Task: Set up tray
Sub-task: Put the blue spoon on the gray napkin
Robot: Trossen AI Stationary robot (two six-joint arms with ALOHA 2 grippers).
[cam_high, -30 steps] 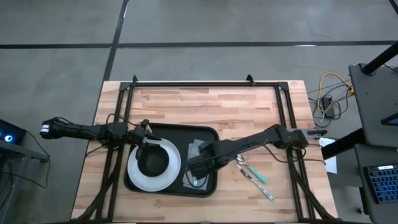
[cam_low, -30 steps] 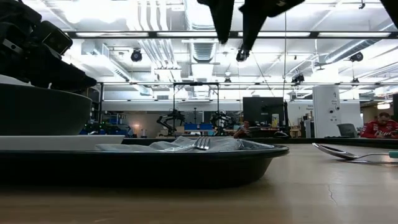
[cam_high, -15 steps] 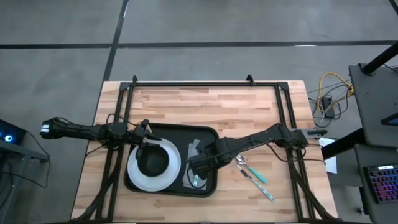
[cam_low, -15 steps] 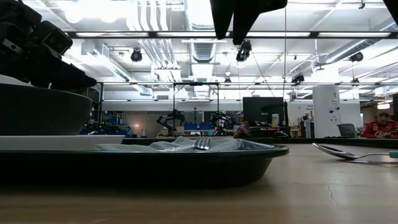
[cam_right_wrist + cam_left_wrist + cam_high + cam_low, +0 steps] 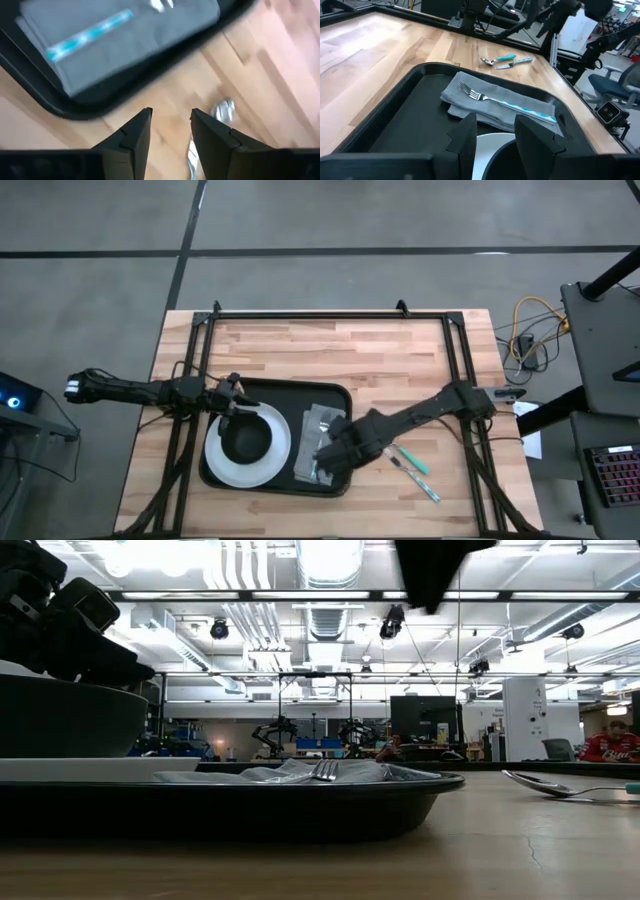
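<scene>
Tray setup, part done. Nearest the counter's front edge sits the large flat black rectangular tray [image 5: 290,392]. It lies flat on the pale wooden counter [image 5: 400,350], left of centre. On it are a round white plate [image 5: 281,450] carrying a black bowl [image 5: 245,440], and to their right a folded grey cloth napkin [image 5: 318,423] with a teal-handled metal fork [image 5: 485,98] lying on top.

The right gripper [image 5: 170,134] hangs over the tray's right rim, fingers part spread and empty. Just right of the tray, on bare wood, lie a teal-handled spoon [image 5: 492,61] and a teal-handled knife [image 5: 518,61]. Farther back, the left gripper [image 5: 495,136] waits at the plate's far rim, spread, and we see nothing pinched.

We judge the step is fetching the next utensil. To do it well:
- centre over one handle, not both
- drop low and close across the narrow handle
- lay it parallel beside the fork without dragging the napkin

Versus a second ago:
- the right gripper has turned and shifted slightly near the tray's right edge
- its fingers are less spread
- the fork, plate, bowl and left arm are unchanged
</scene>
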